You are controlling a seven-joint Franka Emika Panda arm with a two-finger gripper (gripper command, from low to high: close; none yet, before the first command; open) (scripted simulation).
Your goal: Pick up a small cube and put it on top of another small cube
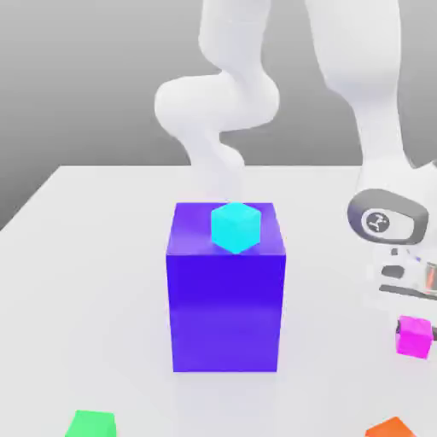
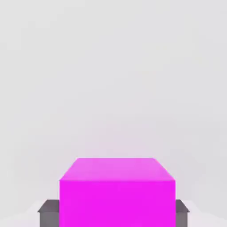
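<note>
Gripper (image 1: 416, 317) low at the exterior view's right, clamped on the pink cube (image 1: 415, 336). In the hand view, a grey finger (image 2: 48, 213) sits tight against each side of that cube (image 2: 117, 195), with white table (image 2: 111, 80) beyond. Whether the cube rests on the table or is just clear of it, cannot tell.

Big blue block (image 1: 226, 290) stands mid-table, well apart from the gripper toward the exterior view's left. Cyan cube (image 1: 235, 226) sits on top of the block near its front edge. Green cube (image 1: 92, 423) on the table at the near left edge. Orange cube (image 1: 393, 428) near right, close below the pink cube.
</note>
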